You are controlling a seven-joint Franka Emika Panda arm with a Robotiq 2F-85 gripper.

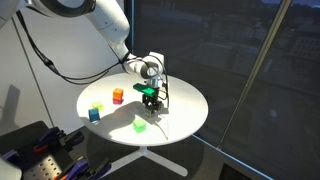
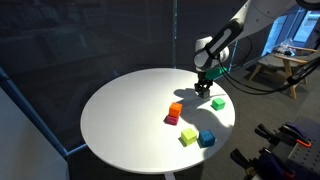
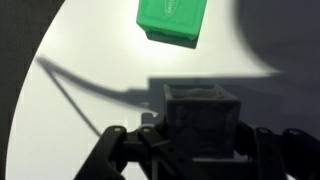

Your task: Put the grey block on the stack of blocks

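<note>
Holding the grey block (image 3: 200,115) in a closed claw (image 1: 151,98), green cube (image 3: 172,20) near, stack of blocks (image 1: 117,96) apart on table (image 1: 188,112).

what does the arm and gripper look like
The arm is white with smooth rounded links; a black cable loops beside it. The gripper is black with green parts below a silvery round wrist, its fingers dark.

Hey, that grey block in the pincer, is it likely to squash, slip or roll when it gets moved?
The grey block looks rigid, with crisp edges, so it probably won't squash. Its flat faces sit square in the pincer, so slipping seems unlikely. Being a cube, it shouldn't roll when set down.
</note>
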